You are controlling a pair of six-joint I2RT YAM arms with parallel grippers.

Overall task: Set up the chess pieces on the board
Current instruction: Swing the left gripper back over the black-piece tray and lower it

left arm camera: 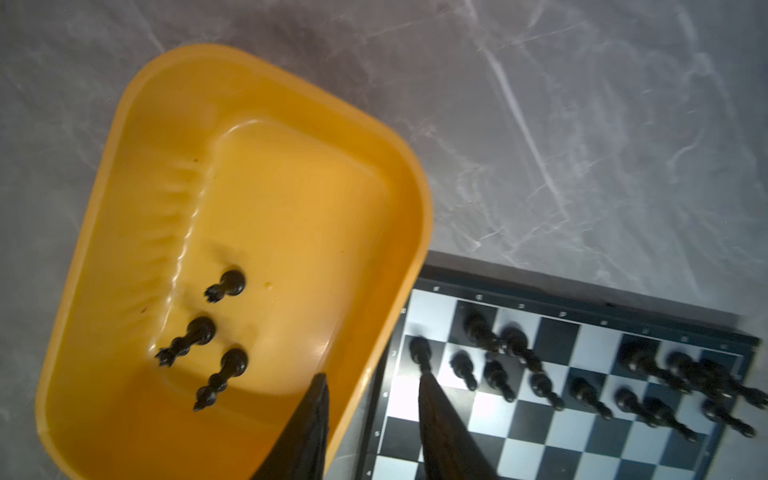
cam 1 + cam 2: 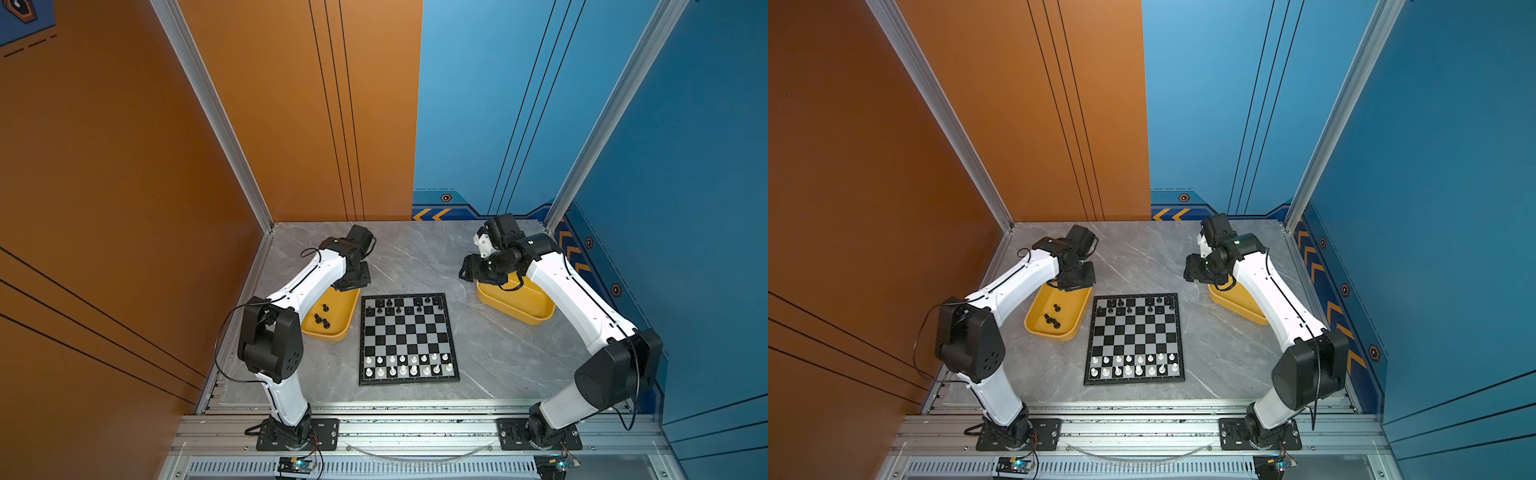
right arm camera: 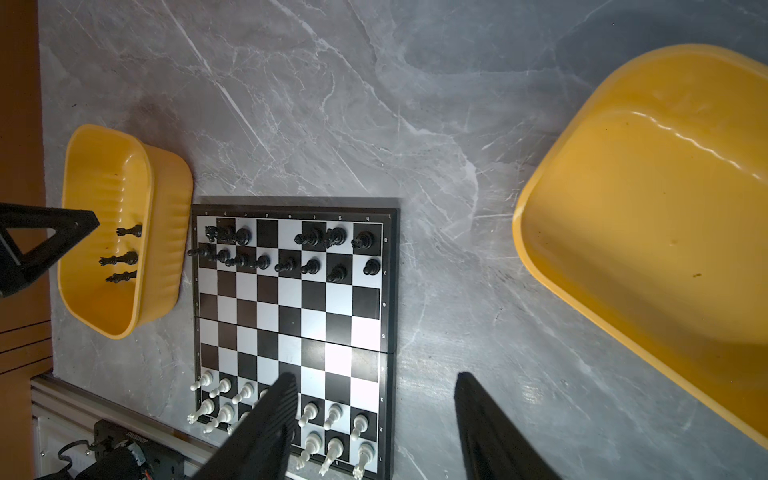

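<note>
I've got the grey marble table [image 2: 490, 345] in front of me, with the board [image 2: 409, 338] lying flat at its middle. A yellow tray [image 2: 345, 311] sits just off the board's far left corner, and a second yellow tray [image 2: 528, 305] is off to the right, partly under my right arm. My left gripper [image 1: 372, 376] hangs over the gap between tray and board, jaws apart, gripping nothing. A black pawn [image 1: 419, 351] stands just past one fingertip [image 1: 432, 399]. My right gripper [image 3: 374, 376] hovers spread wide, empty. White pieces [image 2: 407, 365] line the two near rows, black pieces [image 2: 409, 305] stand on the two far rows, and three black pieces [image 1: 224, 284] sit in the left tray.
</note>
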